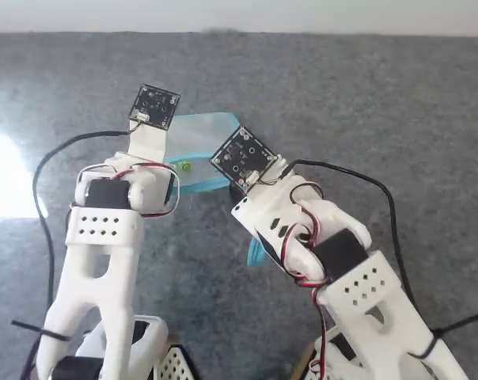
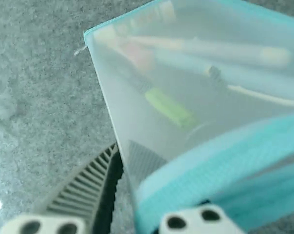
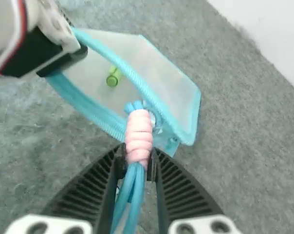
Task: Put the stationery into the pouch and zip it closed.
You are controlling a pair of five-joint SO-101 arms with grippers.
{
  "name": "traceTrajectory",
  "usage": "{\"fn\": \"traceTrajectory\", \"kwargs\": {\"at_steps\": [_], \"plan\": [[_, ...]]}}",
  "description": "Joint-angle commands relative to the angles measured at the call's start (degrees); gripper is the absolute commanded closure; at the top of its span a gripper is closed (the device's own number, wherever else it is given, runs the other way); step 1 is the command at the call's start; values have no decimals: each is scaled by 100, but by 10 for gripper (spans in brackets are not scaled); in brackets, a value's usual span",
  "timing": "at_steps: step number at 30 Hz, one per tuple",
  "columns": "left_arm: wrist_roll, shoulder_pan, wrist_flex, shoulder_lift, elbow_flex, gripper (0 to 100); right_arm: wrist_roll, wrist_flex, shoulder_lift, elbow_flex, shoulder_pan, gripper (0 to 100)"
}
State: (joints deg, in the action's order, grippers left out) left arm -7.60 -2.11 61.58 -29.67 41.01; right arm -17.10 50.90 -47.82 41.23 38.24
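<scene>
So here's the state of play: the translucent teal pouch [image 1: 201,138] is gripped by the left arm and looks held up off the grey tabletop [image 1: 381,95]. Some of the stationery is already inside it, a couple of pens [image 2: 210,48] and a small green piece [image 2: 169,107]. The left end effector [image 2: 125,163] is clamped on one end of the pouch right by the zip. The right end effector [image 3: 136,161] is pinched tight on the pink wrap [image 3: 138,134] of a separate teal piece. The mouth looks open along most of its length, with the two zip bands [image 3: 88,109] gaping between the slider [image 3: 154,126] and the left arm's grip, so I'd say the zipping has hardly begun. Biggest worry for me: that teal piece is thin and looks slick, so a hard knock could slip it right out of the grip. Pulling off the zip line could also cock the slider and jam it, or yank the pouch out of the left clamp. And if the open mouth tips downward, the pens could slide out.
</scene>
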Motion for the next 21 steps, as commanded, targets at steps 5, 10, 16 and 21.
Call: {"fn": "traceTrajectory", "kwargs": {"at_steps": [5, 10, 16, 21], "plan": [[132, 264, -378, 738, -4, 990, 211, 813, -549, -1160, 576, 991], [141, 334, -387, 1574, -479, 990, 211, 1376, -620, -1688, 892, 991], [264, 352, -677, 2075, -629, 990, 185, 1516, -629, -1960, 936, 991], [264, 360, -703, 2198, -743, 990, 167, 1727, -558, -2409, 1490, 991]]}}
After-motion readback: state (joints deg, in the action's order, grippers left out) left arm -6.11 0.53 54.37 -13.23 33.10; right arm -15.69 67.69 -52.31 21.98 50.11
